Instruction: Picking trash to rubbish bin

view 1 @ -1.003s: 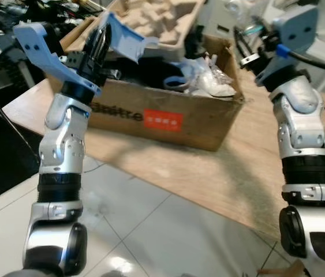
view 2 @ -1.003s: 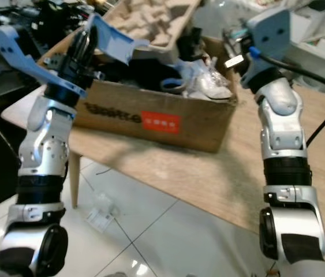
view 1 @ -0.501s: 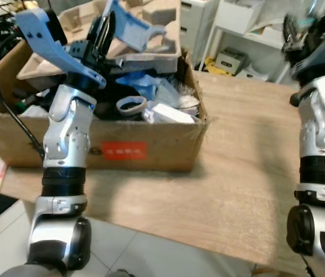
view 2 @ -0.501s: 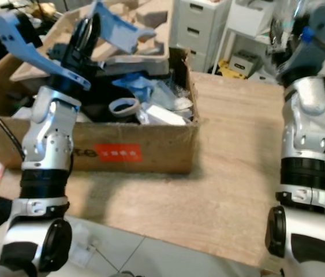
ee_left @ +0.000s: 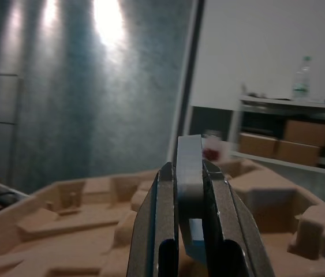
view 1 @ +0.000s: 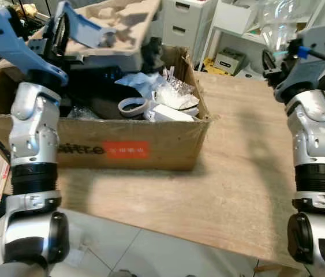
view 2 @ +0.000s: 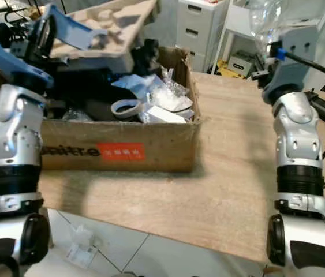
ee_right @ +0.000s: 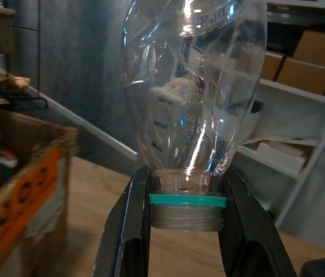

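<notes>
Wooden table [view 1: 249,173] bears one cardboard box [view 1: 150,147]; one bottle [ee_right: 194,98] held aloft.

This looks like a workroom or lab storeroom rather than a lived-in home. A wooden worktop [view 1: 249,173] carries a large cardboard box [view 1: 150,147] crammed with packing waste and a moulded pulp tray [view 1: 122,23], standing on a glossy tiled floor [view 2: 150,257]. Behind are white shelving [view 1: 237,34] with stored boxes, a grey drawer unit [view 2: 200,29], and cables on a dark bench [view 2: 0,8].
</notes>
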Robot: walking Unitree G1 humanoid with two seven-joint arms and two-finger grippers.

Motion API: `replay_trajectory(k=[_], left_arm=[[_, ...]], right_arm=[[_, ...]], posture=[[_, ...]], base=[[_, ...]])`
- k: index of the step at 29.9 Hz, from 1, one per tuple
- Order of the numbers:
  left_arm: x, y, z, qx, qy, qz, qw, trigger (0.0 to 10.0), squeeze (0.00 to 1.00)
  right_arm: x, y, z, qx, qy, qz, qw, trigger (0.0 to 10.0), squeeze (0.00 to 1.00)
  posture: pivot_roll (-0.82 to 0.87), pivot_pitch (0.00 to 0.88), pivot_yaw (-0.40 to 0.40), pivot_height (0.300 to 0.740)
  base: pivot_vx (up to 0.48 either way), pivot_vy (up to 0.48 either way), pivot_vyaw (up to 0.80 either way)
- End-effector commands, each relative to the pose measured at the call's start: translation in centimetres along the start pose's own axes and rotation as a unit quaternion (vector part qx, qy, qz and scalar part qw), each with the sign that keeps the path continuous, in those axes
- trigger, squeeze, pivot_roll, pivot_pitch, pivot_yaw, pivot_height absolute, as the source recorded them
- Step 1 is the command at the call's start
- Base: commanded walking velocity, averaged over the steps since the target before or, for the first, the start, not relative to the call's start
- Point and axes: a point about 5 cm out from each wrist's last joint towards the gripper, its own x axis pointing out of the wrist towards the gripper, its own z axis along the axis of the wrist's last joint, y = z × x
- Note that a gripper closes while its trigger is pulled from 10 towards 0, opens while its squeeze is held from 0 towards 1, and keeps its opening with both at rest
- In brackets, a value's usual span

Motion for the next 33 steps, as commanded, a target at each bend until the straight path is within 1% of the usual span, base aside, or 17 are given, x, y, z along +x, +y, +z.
replay_trajectory(k=[1, 4, 7, 9, 13, 19, 20, 22, 23, 24, 25, 26, 27, 29, 31, 33], left_arm=[[-0.2, 1.0, 0.5, 0.020, -0.008, 0.017, 1.000, 10.0, 0.00], [-0.1, 1.4, 0.9, 0.027, -0.012, 0.021, 0.999, 10.0, 0.00], [-0.2, 2.0, 1.7, 0.054, -0.015, 0.016, 0.998, 10.0, 0.00], [-0.2, 2.5, 2.2, 0.064, -0.014, 0.008, 0.998, 10.0, 0.00], [-0.4, 2.7, 2.6, 0.073, -0.013, -0.008, 0.997, 10.0, 0.00], [-0.4, 2.8, 2.8, 0.078, -0.012, -0.018, 0.997, 10.0, 0.00], [-0.5, 2.9, 3.2, 0.080, -0.011, -0.037, 0.996, 10.0, 0.00], [-1.0, 3.1, 3.8, 0.069, -0.003, -0.088, 0.994, 10.0, 0.00], [-1.0, 3.1, 3.8, 0.069, -0.003, -0.088, 0.994, 10.0, 0.00], [-1.3, 3.1, 4.0, 0.064, 0.000, -0.106, 0.992, 10.0, 0.00], [-1.3, 3.1, 4.0, 0.064, 0.000, -0.106, 0.992, 10.0, 0.00], [-1.6, 3.1, 4.4, 0.042, -0.001, -0.130, 0.991, 10.0, 0.00], [-1.6, 3.1, 4.4, 0.042, -0.001, -0.130, 0.991, 10.0, 0.00], [-2.8, 2.6, 5.6, 0.000, -0.009, -0.208, 0.978, 10.0, 0.00], [-4.0, 1.7, 6.1, -0.026, -0.006, -0.279, 0.960, 10.0, 0.00], [-4.0, 1.7, 6.1, -0.026, -0.006, -0.279, 0.960, 10.0, 0.00]], right_arm=[[-0.1, 0.0, -0.1, 0.009, 0.005, 0.003, 1.000, 10.0, 0.00], [-0.1, 0.2, -0.1, 0.014, 0.009, 0.006, 1.000, 10.0, 0.00], [-0.1, 0.7, -0.4, 0.031, 0.028, 0.013, 0.999, 10.0, 0.00], [-0.1, 1.1, -0.8, 0.044, 0.040, 0.019, 0.998, 10.0, 0.00], [-0.1, 1.6, -1.1, 0.052, 0.051, 0.025, 0.997, 10.0, 0.00], [-0.1, 1.7, -1.2, 0.054, 0.054, 0.025, 0.997, 10.0, 0.00], [-0.1, 1.8, -1.3, 0.055, 0.057, 0.026, 0.997, 10.0, 0.00], [0.0, 2.0, -1.4, 0.054, 0.062, 0.027, 0.996, 10.0, 0.00], [0.0, 2.0, -1.4, 0.054, 0.062, 0.027, 0.996, 10.0, 0.00], [-0.1, 2.0, -1.4, 0.054, 0.065, 0.027, 0.996, 10.0, 0.00], [-0.1, 2.0, -1.4, 0.054, 0.065, 0.027, 0.996, 10.0, 0.00], [-0.1, 2.1, -1.4, 0.054, 0.068, 0.027, 0.996, 10.0, 0.00], [-0.1, 2.1, -1.4, 0.054, 0.068, 0.027, 0.996, 10.0, 0.00], [-0.2, 2.1, -1.6, 0.054, 0.075, 0.028, 0.995, 10.0, 0.00], [-0.2, 2.2, -1.6, 0.054, 0.078, 0.029, 0.995, 10.0, 0.00], [-0.2, 2.2, -1.6, 0.054, 0.078, 0.029, 0.995, 10.0, 0.00]], posture=[[0.05, 0.100, -0.006, 0.740], [0.06, 0.100, -0.006, 0.740], [0.06, 0.100, -0.006, 0.740], [0.06, 0.100, -0.006, 0.740], [0.06, 0.100, -0.006, 0.740], [0.06, 0.103, -0.009, 0.740], [0.07, 0.102, -0.010, 0.740], [0.07, 0.099, -0.008, 0.740], [0.07, 0.099, -0.008, 0.740], [0.07, 0.099, -0.008, 0.740], [0.07, 0.099, -0.008, 0.740], [0.07, 0.099, -0.006, 0.740], [0.07, 0.099, -0.006, 0.740], [0.07, 0.100, -0.005, 0.740], [0.07, 0.100, -0.005, 0.740], [0.07, 0.100, -0.005, 0.740]], base=[[0.000, 0.000, 0.00], [0.000, 0.000, 0.00], [0.000, 0.000, 0.00], [0.000, 0.000, 0.00], [0.000, 0.000, 0.00], [0.000, 0.000, 0.00], [0.000, 0.000, 0.00], [0.000, 0.000, 0.00], [0.000, 0.000, 0.00], [0.000, 0.000, 0.00], [0.000, 0.000, 0.00], [0.000, 0.000, 0.00], [0.000, 0.000, 0.00], [0.000, 0.000, 0.00], [0.000, 0.000, 0.00], [0.000, 0.000, 0.00]])
